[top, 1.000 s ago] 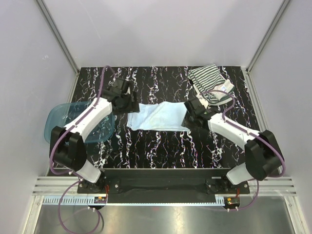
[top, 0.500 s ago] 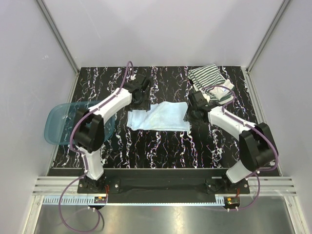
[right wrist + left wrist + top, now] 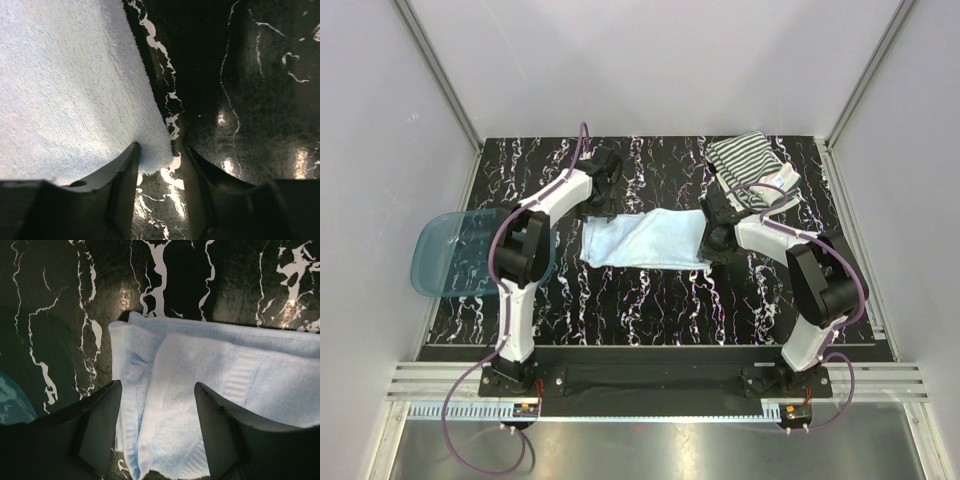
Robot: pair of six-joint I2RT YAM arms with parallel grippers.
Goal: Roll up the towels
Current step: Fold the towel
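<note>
Top camera above and behind the arms (image 3: 555,200), looking down on the whole table (image 3: 650,300), left wrist camera close over the light blue towel (image 3: 240,380) below the left gripper (image 3: 157,390), right wrist camera closer still at the right gripper (image 3: 159,150), all sharing the towel.

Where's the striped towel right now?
Top view: the striped towel lies in the far right corner, just beyond the right gripper, apart from the light blue towel.

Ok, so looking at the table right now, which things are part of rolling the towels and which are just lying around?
Part of the job:
- light blue towel, spread flat mid-table
- striped towel, bunched at the far right corner

Just lying about:
- blue plastic tub, at the table's left edge
</note>
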